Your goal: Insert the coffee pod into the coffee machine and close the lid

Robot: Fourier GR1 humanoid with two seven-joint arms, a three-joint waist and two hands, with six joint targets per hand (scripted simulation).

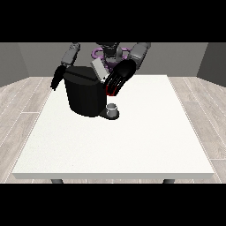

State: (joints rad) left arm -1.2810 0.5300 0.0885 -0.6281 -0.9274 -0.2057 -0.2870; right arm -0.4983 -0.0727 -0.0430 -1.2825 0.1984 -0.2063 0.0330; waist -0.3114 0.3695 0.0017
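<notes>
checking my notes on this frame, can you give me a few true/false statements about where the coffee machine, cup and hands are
1. The coffee machine stands on the near half of the white table. False: it stands at the far side, close to the robot.
2. A small cup sits at the machine's base, on its side nearer the view's right. True.
3. The machine's lid is tilted up, not closed. True.
4. The hand at the view's right rests flat on the table. False: it hangs above the table beside the machine's top, over the cup.
5. The hand at the view's left hangs beside the machine. True.
</notes>
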